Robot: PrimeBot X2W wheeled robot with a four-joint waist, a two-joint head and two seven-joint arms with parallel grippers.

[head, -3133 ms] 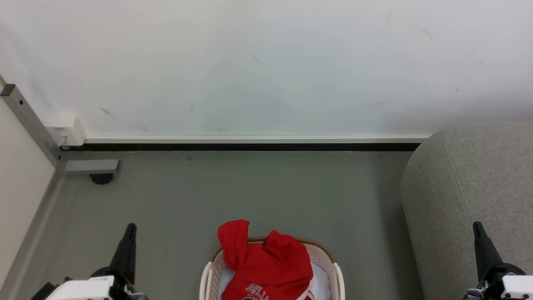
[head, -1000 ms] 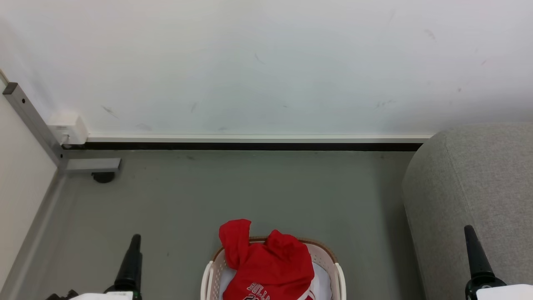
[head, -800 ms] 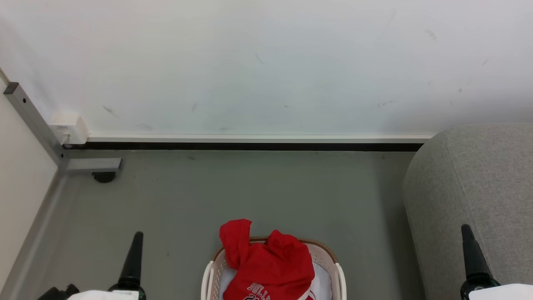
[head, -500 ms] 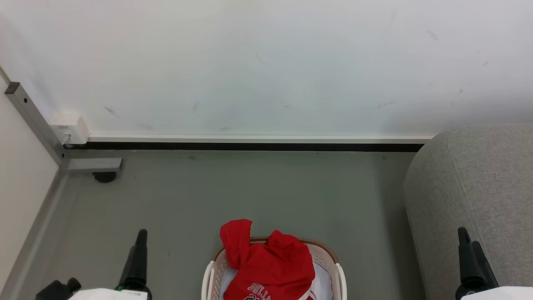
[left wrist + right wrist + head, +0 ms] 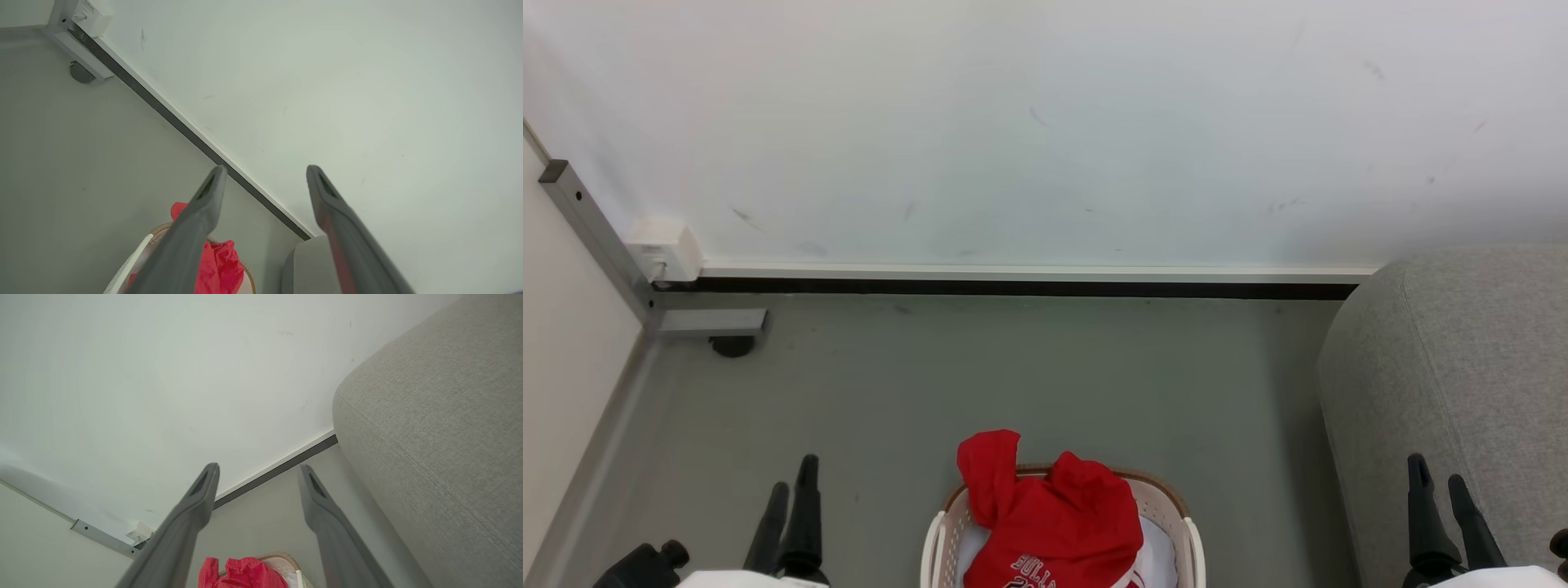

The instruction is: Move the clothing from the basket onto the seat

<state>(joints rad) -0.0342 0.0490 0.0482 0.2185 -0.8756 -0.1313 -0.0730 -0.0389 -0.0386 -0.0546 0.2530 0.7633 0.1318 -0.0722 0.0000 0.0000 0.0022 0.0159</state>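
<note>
Down on the floor, red clothing heaps in the basket, with the seat at right. The left gripper and right gripper flank it, fingers spread, empty.

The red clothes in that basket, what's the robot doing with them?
Nothing is picked up yet. The clothing lies heaped in the basket on the floor, one part draped over its rim. The robot's left hand and right hand hang open on either side, holding nothing. The grey seat waits on the right.
</note>
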